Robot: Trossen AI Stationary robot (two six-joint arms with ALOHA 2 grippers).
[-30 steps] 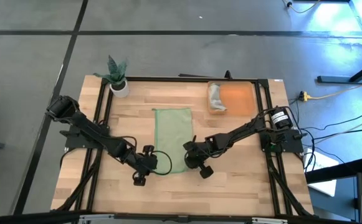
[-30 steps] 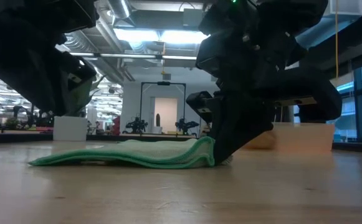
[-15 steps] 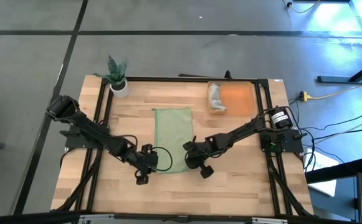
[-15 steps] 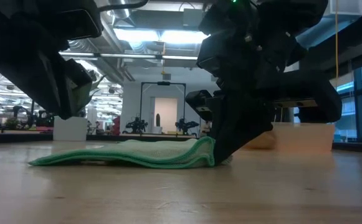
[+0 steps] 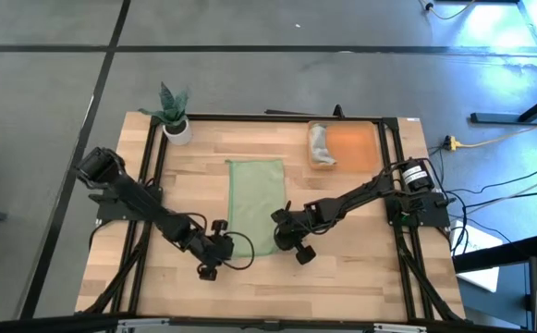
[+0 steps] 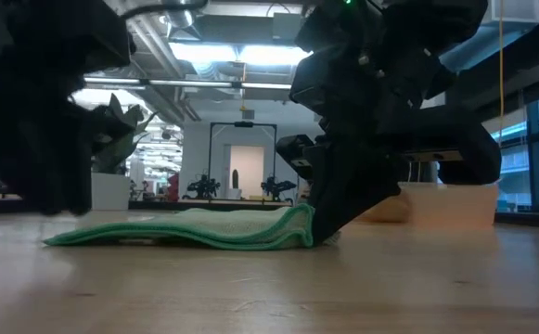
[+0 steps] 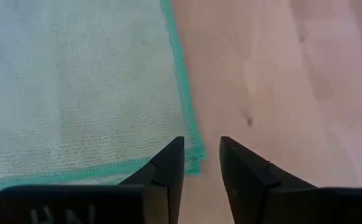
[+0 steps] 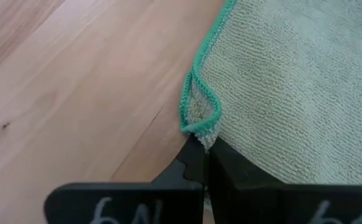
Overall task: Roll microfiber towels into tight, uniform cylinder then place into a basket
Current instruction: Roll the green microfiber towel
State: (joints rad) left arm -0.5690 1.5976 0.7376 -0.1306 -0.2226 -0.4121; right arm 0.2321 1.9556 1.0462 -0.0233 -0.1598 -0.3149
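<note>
The light green microfiber towel (image 5: 254, 203) lies flat as a long strip in the middle of the wooden table (image 5: 342, 273). My left gripper (image 7: 199, 149) is open and low over the towel's near-left corner (image 7: 195, 163), one finger above the cloth and one above bare wood. My right gripper (image 8: 204, 152) is shut on the towel's near-right corner. At the back right, the orange basket (image 5: 353, 146) holds a light grey towel (image 5: 320, 144) against its left side. My right gripper pinches the green towel's near-right corner (image 8: 199, 127) between its two fingers, at the stitched edge, which is bunched into a small loop. The fingers slant down from the table's right side. That corner is raised slightly (image 6: 304, 223); the remainder of the towel lies on the table.
A small white plant pot (image 5: 176, 128) stands at the far left corner. Black frame rails (image 5: 148, 176) run along the table's left and right sides. Bare wood lies near the table's front edge and between the towel and the basket.
My left gripper has sunk toward the table at the towel's near-left corner. The towel and my right gripper have kept their places.
</note>
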